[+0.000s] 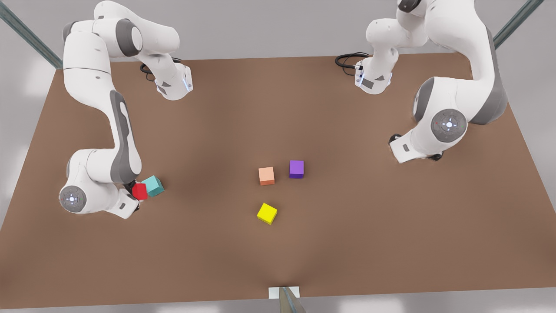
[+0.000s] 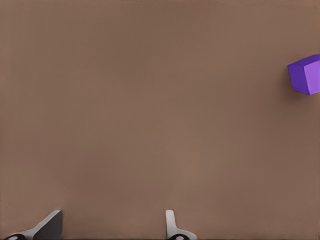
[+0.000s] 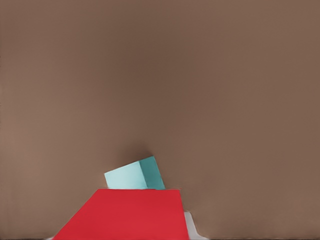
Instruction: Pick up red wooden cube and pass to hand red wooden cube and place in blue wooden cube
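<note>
Right hand clamps the red cube just beside the teal cube, above the table; left hand waits open, empty.

A plain brown table spans the scene; pale grey floor surrounds it, crossed by metal struts at the corners.

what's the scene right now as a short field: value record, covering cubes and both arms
red wooden cube: held in the right end effector, at the front view's left
blue wooden cube: on the table, right beside the red cube
left end effector: open, holding nothing, at the front view's right, waiting
purple cube: mid-table, beside the peach cube
yellow cube: alone, nearer the camera than the peach cube
placement: not yet done
</note>
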